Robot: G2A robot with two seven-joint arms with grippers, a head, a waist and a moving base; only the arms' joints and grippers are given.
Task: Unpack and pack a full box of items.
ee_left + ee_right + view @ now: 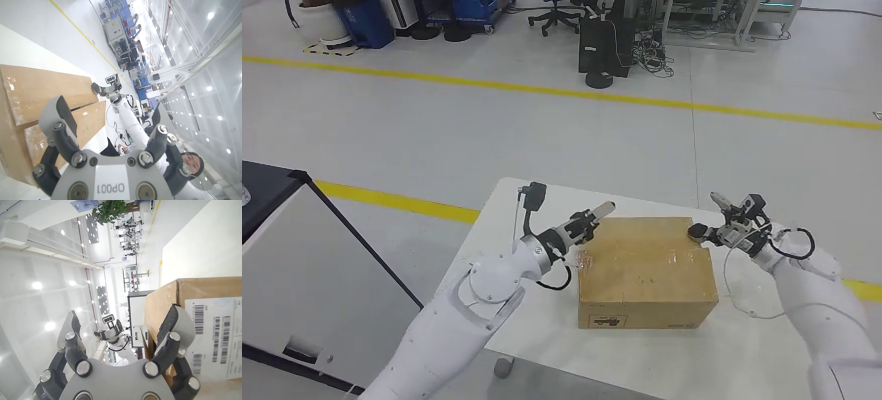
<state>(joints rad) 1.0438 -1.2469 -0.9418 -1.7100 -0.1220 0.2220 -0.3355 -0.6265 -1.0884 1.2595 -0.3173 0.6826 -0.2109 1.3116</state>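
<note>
Cardboard box sits on the white surface, about midway across, long side facing the robot. The top flaps are down, so the contents are hidden. In the left wrist view there is a seam gap between the two flaps and they don't sit flush; one is slightly higher. Crinkled clear tape runs along the near end.

Left hand is at the box's left end, at top-edge height, spread wide with nothing in it. One finger overlaps a flap in its own view. Touching or just above: cannot tell.

Right hand is at the box's far right corner, also spread apart and empty. One finger pad lies against the box's top edge at that corner; the other finger is out in free air.

White label with barcodes is on the right end face, cut off at the frame edge, print too small to make out. The small dark mark on the front face is unreadable too.
</note>
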